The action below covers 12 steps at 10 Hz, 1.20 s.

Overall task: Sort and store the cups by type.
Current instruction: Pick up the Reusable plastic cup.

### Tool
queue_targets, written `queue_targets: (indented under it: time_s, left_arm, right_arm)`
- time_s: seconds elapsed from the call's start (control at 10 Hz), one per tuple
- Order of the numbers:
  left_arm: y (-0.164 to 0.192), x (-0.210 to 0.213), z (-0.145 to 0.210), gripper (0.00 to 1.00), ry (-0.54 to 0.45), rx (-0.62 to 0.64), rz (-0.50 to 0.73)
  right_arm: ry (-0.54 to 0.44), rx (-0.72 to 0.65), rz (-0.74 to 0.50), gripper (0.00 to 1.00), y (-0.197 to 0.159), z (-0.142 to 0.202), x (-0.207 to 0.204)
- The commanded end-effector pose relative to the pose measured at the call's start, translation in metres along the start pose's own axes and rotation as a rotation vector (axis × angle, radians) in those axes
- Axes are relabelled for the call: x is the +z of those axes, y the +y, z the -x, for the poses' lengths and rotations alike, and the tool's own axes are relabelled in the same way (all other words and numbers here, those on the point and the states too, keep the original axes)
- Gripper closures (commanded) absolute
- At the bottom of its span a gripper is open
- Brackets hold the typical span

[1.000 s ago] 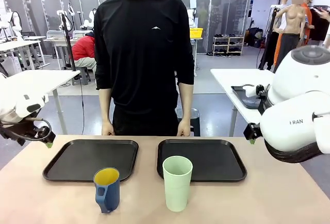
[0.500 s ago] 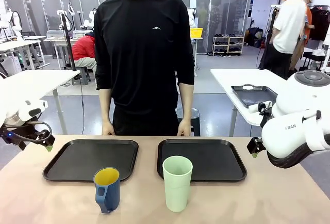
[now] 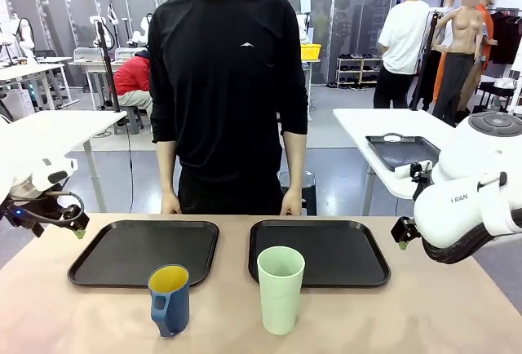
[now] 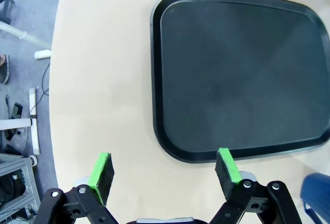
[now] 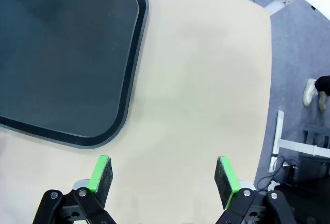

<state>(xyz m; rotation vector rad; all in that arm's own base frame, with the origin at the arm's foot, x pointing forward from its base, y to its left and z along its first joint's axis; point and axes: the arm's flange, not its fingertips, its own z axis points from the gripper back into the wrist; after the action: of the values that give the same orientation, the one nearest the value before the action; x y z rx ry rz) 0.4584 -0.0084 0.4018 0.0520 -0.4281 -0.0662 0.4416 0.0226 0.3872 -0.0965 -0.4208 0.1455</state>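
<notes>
Pale tabletop [image 3: 424, 313] carried 2 flat black plastic trays side by side, with the short dark-blue plastic cup with yellow inside and a handle [image 3: 170, 301] standing just in front of the left tray [image 3: 122, 252] and the tall pale mint-green plastic tumbler [image 3: 280, 290] just in front of the right tray [image 3: 342, 248]! Out wide, the left gripper [image 4: 165, 164] hovered beside the left tray's outer edge, jaws spread and holding nothing, and the right gripper [image 5: 164, 170] hung the same way beside the right tray. Across the table a person in a black long-sleeved top stood with both hands at the far edge.
</notes>
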Motion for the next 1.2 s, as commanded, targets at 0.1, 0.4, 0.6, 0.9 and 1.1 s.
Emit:
queue_targets:
  time_s: [0.1, 0.4, 0.6, 0.9, 1.1]
  left_arm:
    - [0.0029, -0.0015, 0.0003, 0.0, 0.004, 0.006, -0.002]
    - [0.0029, -0.0015, 0.0003, 0.0, 0.004, 0.006, -0.002]
    - [0.0029, -0.0015, 0.0003, 0.0, 0.004, 0.006, -0.002]
    - [0.0029, -0.0015, 0.0003, 0.0, 0.004, 0.006, -0.002]
    - [0.0029, -0.0015, 0.0003, 0.0, 0.004, 0.006, -0.002]
  right_arm:
    - [0.0, 0.007, 0.002, 0.0, 0.0006, 0.0003, -0.0006]
    - [0.0, 0.007, 0.002, 0.0, 0.0006, 0.0003, -0.0006]
    - [0.0, 0.007, 0.002, 0.0, 0.0006, 0.0003, -0.0006]
    - [0.0, 0.007, 0.002, 0.0, 0.0006, 0.0003, -0.0006]
    - [0.0, 0.007, 0.002, 0.0, 0.0006, 0.0003, -0.0006]
